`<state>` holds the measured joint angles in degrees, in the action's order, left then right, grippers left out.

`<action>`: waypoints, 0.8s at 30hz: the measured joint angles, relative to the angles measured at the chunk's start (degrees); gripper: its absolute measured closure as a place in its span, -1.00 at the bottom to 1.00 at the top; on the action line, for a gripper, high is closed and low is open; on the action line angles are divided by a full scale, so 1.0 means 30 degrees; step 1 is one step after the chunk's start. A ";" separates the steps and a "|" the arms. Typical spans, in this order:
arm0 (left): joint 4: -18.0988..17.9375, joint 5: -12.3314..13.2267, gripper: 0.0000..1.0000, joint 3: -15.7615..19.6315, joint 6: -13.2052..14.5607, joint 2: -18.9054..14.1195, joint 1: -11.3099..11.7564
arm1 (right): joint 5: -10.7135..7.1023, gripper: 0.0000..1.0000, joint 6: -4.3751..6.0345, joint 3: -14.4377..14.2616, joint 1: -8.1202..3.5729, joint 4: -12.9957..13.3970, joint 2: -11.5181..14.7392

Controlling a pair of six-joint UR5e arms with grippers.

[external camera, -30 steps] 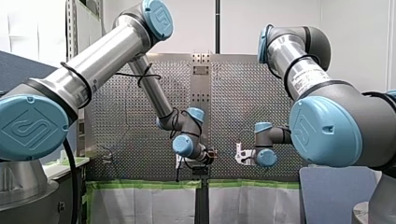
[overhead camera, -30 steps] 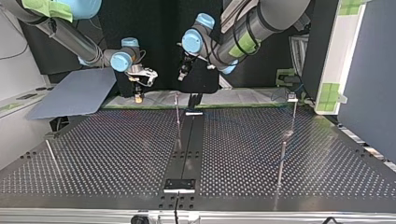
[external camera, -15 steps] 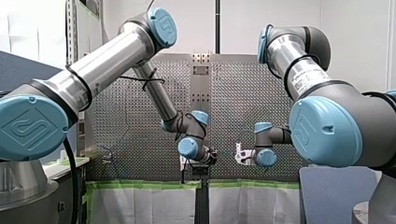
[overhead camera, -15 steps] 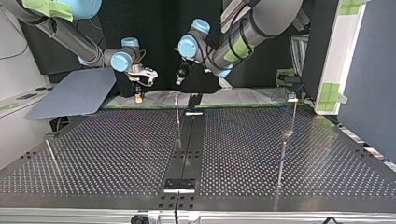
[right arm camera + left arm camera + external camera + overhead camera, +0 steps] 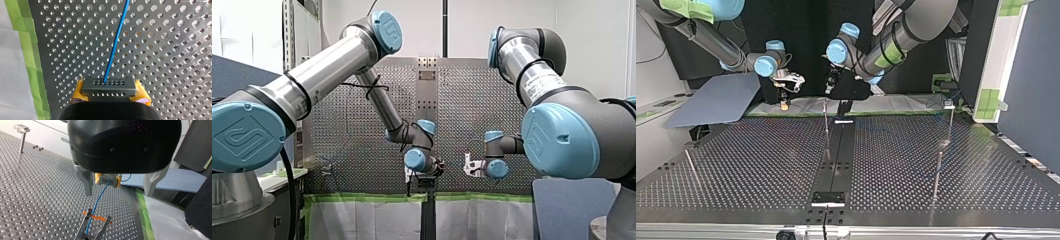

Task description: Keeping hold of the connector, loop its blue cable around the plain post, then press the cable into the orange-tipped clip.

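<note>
The right wrist view shows my right hand (image 5: 110, 90) clamping the connector (image 5: 108, 85). Only the left wrist view shows the orange-tipped clip (image 5: 84, 223), beyond my spread, empty left hand (image 5: 118, 194).

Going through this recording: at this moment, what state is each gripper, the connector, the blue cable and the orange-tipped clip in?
left gripper: open, empty.
right gripper: shut on the connector.
connector: clamped between yellow pads.
blue cable: plugged into the connector and running straight away from it.
orange-tipped clip: the cable passes between its two prongs; whether it is pressed in cannot be told.
</note>
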<state>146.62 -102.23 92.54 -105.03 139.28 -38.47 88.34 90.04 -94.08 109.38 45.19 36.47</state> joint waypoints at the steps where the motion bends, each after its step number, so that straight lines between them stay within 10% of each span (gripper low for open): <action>1: -0.0026 -0.0010 -1.00 0.0000 0.0021 -0.0003 0.0003 | 0.0002 1.00 0.0001 0.0000 0.0000 0.0007 0.0001; 24: 0.0073 -0.0096 -1.00 0.0024 0.0264 -0.0007 0.0071 | 0.0001 1.00 -0.0123 -0.0006 0.0001 -0.0055 -0.0008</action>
<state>146.84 -102.52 92.61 -104.24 139.26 -38.25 88.34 89.67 -94.10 109.38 45.02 36.45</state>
